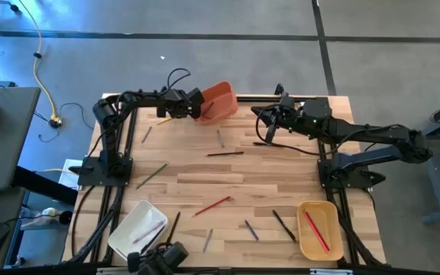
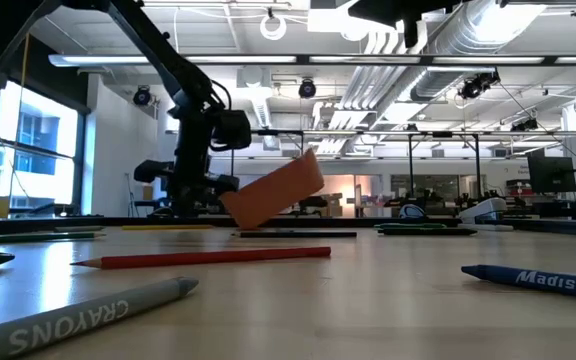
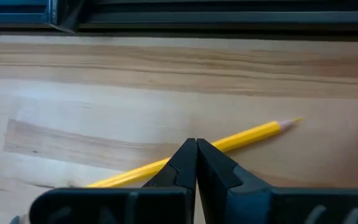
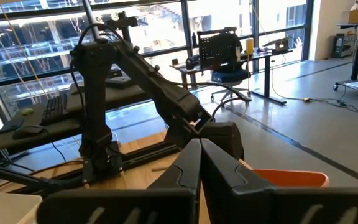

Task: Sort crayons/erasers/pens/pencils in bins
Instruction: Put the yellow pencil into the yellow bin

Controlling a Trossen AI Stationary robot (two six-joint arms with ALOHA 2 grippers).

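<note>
My left gripper (image 3: 196,143) is shut near the table's far edge (image 1: 168,113), its tips low over a yellow pencil (image 3: 247,134) lying flat on the wood. Just right of it, the orange bin (image 1: 218,101) stands tilted, with its low edge on the table (image 2: 240,224) and its other side raised. What props it up is hidden. My right gripper (image 4: 199,143) is shut on nothing and hangs level above the far right of the table (image 1: 264,126). Pencils and crayons are scattered on the table, among them a red one (image 1: 212,205) and a black one (image 1: 225,153). My left gripper's shut fingertips come down at a slant over the yellow pencil's middle (image 3: 224,143) and lie across it. The tips hide the spot, so I cannot tell whether they touch it. The pencil lies flat on the table.
A white bin (image 1: 137,227) with a few sticks stands at the near left. A tan-yellow bin (image 1: 319,228) with a red pencil stands at the near right. More sticks lie between them, with a grey crayon (image 2: 88,315) and a blue one (image 2: 538,280) at the near edge.
</note>
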